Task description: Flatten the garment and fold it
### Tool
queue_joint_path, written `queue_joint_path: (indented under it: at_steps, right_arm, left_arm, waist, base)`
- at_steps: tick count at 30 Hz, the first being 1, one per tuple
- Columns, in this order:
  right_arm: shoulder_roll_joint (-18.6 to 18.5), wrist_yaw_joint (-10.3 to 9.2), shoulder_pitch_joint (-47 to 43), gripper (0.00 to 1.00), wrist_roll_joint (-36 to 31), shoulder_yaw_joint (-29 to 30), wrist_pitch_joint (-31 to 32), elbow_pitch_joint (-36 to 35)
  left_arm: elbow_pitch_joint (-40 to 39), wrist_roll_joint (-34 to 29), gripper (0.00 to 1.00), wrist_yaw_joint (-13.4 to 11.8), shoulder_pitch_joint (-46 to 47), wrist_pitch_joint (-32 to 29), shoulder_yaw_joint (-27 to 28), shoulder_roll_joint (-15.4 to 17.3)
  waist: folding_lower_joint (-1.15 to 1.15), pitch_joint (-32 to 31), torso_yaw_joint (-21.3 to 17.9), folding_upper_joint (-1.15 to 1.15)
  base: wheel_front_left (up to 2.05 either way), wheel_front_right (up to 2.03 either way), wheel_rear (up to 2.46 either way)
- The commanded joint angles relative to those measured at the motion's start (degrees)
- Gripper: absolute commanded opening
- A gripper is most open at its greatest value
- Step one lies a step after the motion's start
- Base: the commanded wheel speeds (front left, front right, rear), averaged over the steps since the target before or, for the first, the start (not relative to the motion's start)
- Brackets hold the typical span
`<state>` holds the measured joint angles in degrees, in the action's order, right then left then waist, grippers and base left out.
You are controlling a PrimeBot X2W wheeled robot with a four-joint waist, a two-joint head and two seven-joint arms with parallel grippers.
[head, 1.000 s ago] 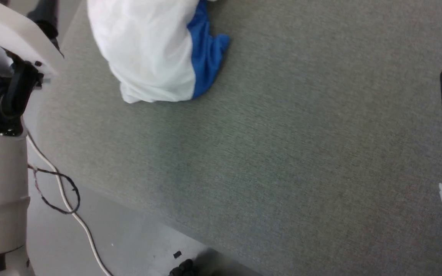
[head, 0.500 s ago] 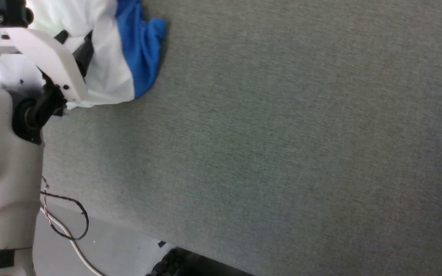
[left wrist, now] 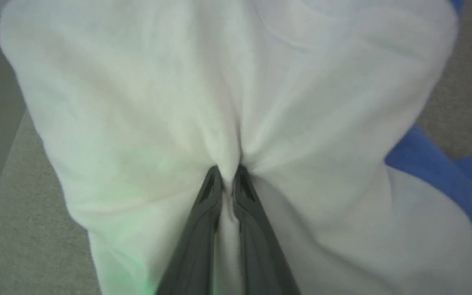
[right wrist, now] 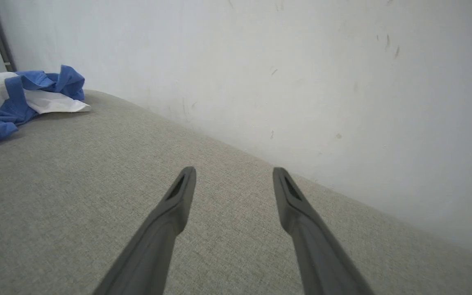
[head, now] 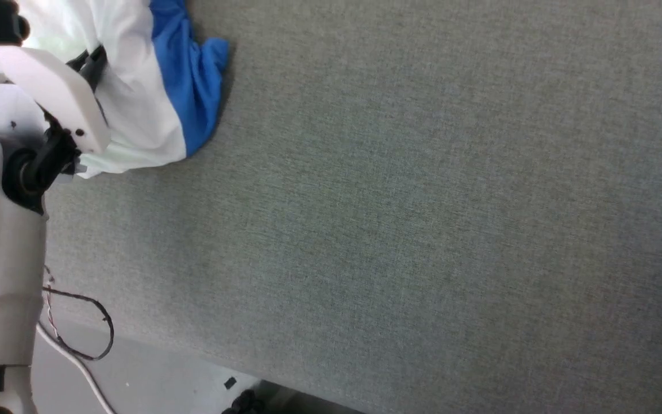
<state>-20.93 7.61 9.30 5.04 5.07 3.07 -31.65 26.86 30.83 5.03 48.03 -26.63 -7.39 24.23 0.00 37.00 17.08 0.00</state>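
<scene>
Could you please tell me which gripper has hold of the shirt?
The left gripper: its jaws pinch the shirt by its white cloth; the right gripper stands open and empty.

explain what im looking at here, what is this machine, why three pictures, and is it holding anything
This is a wheeled robot with two arms, each ending in a hand with two long dark fingers. The head picture comes from a camera on its head, looking down at a grey fabric surface. The other two come from cameras on the wrists, looking along each hand's fingers. On the surface lies one garment, white with blue parts, bunched up, not yet flat. The left hand is pinched shut on a fold of its white cloth. The right hand is open, holds nothing, and hangs over bare surface near a pale wall.
</scene>
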Motion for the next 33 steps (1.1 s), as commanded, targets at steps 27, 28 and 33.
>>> queue_joint_path:
  at_steps: [27,28,33]
  right_arm:
    - [16.54,-0.12,-2.51,1.0,-1.64,-0.17,-11.09,15.97]
    - [16.8,-0.12,-2.59,1.0,-1.66,0.16,-11.39,16.34]
    - [17.66,-0.12,-2.96,1.0,-1.75,1.3,-12.45,17.31]
  left_arm:
    - [-20.54,0.61,0.0,-3.81,16.12,-11.01,-0.03,5.26]
    - [-20.73,0.83,0.0,-3.9,17.49,-11.52,-0.46,4.59]
    - [-20.99,2.01,0.0,-3.97,24.33,-13.16,-2.99,0.31]
  waist:
    - [0.0,-26.03,-3.88,0.0]
    - [0.0,-26.39,-4.14,0.0]
    - [0.0,-27.55,-5.73,0.0]
  base:
    - [0.0,0.0,0.0]
    - [0.0,0.0,0.0]
    - [0.0,0.0,0.0]
